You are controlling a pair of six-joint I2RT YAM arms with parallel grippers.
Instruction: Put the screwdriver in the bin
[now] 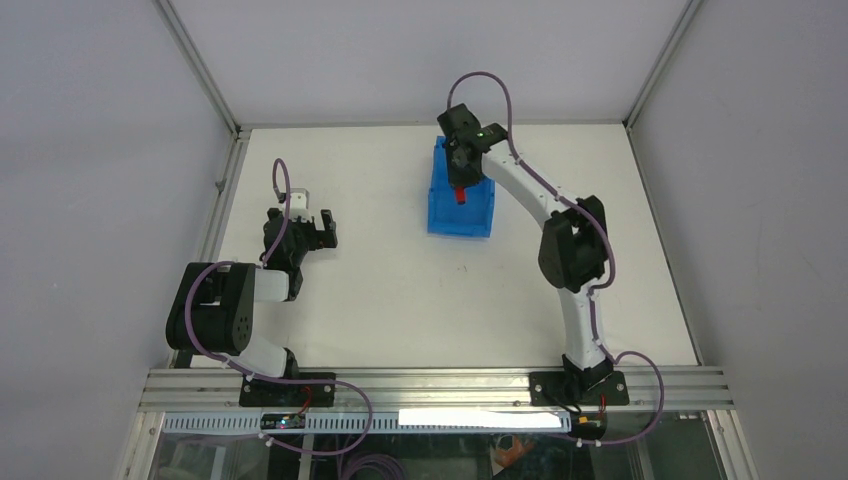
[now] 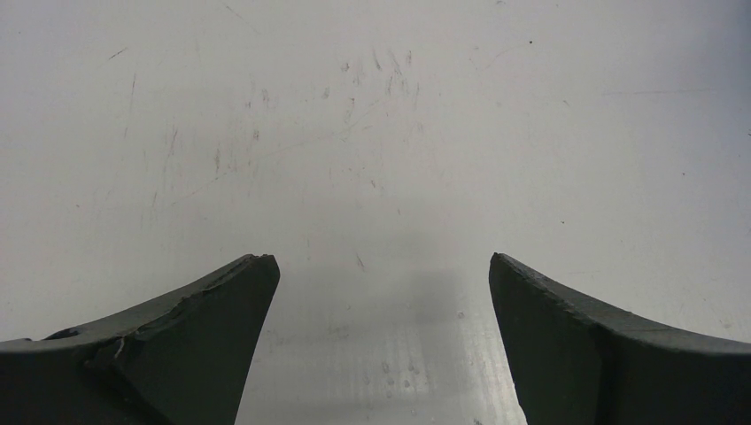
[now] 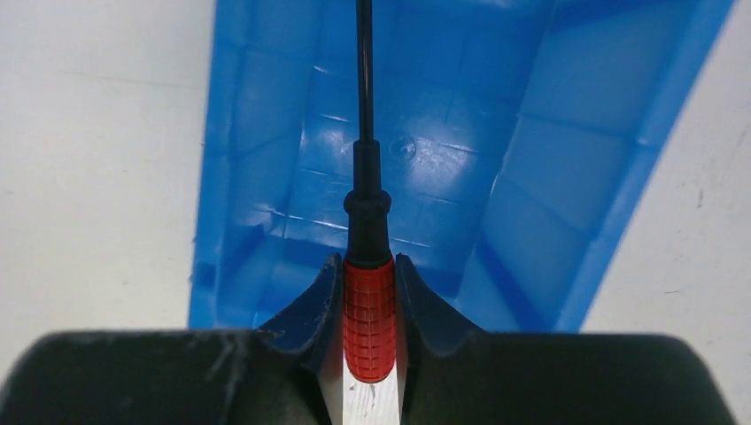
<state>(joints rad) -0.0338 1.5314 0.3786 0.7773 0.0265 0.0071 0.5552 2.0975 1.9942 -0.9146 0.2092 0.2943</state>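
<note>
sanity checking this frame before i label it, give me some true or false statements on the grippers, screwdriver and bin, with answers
1. The right gripper holds the screwdriver by its red handle. True.
2. The screwdriver lies flat on the floor of the bin. False: it is in the right gripper, its black shaft reaching out over the bin's inside.
3. The left gripper is open with nothing between its fingers. True.
4. The left gripper hangs over the bin. False: it is over the table, well off to the bin's left in the top view.
</note>
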